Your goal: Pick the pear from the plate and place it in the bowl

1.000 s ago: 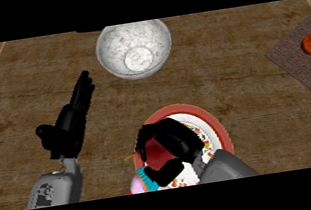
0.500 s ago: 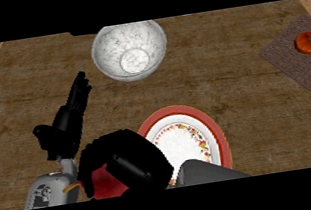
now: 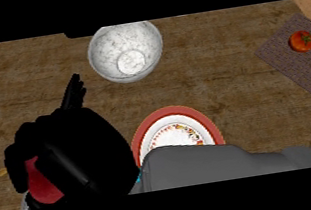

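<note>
Head view: the black right hand (image 3: 73, 157) fills the lower left, its grey forearm (image 3: 226, 159) crossing in from the lower edge. Its fingers are curled over a red, rounded fruit, taken to be the pear (image 3: 44, 188), of which only a patch shows under the palm. The hand looms large and dark, so it is probably carried high above the counter, which suits a carry clear of rims.

The red-rimmed, white, round plate (image 3: 165, 111) lies just to the hand's right and shows no fruit on its visible part. The marbled grey-white round bowl (image 3: 105, 44) sits beyond the hand and a little to its right, well apart, so the travel left is forward and slightly rightward.

The pear's long axis and where its stem points cannot be told, since the fingers hide nearly all of it.

The black left hand (image 3: 74, 91) shows only as straight fingers pointing up just beyond the right hand; it is resting and holds nothing.

Far right of the hand, a red tomato (image 3: 302, 40) sits on a brown woven mat (image 3: 310, 68), out of the way.
</note>
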You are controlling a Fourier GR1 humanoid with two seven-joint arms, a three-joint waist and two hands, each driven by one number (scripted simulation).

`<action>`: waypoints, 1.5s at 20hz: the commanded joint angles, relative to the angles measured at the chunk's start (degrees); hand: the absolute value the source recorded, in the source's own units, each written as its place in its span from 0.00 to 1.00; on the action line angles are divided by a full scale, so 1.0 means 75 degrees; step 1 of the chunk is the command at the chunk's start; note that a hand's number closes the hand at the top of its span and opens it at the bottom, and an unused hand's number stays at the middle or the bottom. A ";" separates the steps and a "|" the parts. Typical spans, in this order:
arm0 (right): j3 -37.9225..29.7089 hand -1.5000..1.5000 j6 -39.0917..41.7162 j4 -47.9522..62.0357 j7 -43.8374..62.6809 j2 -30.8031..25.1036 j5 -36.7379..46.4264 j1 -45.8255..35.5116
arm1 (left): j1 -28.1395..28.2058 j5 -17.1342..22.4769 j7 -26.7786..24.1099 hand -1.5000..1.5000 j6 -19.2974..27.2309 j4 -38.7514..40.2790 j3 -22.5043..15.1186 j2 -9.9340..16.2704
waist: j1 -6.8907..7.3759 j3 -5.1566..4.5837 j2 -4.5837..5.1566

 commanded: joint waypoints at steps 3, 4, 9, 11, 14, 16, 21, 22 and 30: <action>-0.1142 1.00 0.0010 0.1015 0.0679 0.0005 -0.0632 -0.1916 | -0.0458 0.0121 0.0471 0.50 0.0022 -0.0166 0.0135 -0.0003 | 0.0057 -0.0001 0.0038; -0.0784 1.00 -0.0398 0.1421 0.0680 0.0005 -0.0717 -0.2089 | 0.0078 0.0068 0.0219 0.50 -0.0124 -0.0322 -0.0021 0.0059 | 0.0119 -0.0003 0.0037; -0.1155 1.00 -0.0260 0.2920 0.0035 0.0005 -0.1159 -0.2583 | -0.0336 -0.0142 0.0296 0.50 0.0127 -0.0080 -0.0136 -0.0184 | 0.0084 -0.0004 0.0079; -0.1252 1.00 -0.0320 0.3179 0.0183 0.0005 -0.1544 -0.3036 | -0.0484 0.0008 0.0011 0.50 -0.0066 0.0425 0.0079 -0.0062 | 0.0088 -0.0008 0.0089; -0.1512 1.00 0.0315 0.4059 0.0123 -0.0103 -0.0689 -0.3183 | 0.0032 0.0258 0.0057 0.50 -0.0290 -0.0117 0.0254 0.0204 | 0.0008 -0.0002 0.0050; -0.1547 1.00 0.0515 0.4906 -0.0642 -0.0065 -0.0684 -0.3097 | -0.0390 -0.0093 0.0187 0.50 0.0150 0.0209 0.0050 -0.0154 | 0.0001 -0.0002 0.0101; -0.1351 1.00 0.0466 0.6432 -0.1244 0.0004 -0.0250 -0.3360 | -0.0458 0.0051 0.0176 0.50 -0.0039 0.0186 0.0179 -0.0001 | 0.0104 -0.0004 0.0118; -0.1149 1.00 0.0153 0.6613 -0.1299 0.0004 -0.0196 -0.3286 | -0.0007 -0.0180 -0.0397 0.50 0.0001 0.0332 -0.0156 -0.0218 | 0.0172 -0.0009 0.0130; -0.1814 1.00 0.0176 0.8608 -0.2693 0.0005 -0.0348 -0.3392 | -0.0677 0.0073 0.0009 0.50 -0.0160 0.0448 0.0174 -0.0026 | 0.0242 -0.0005 0.0184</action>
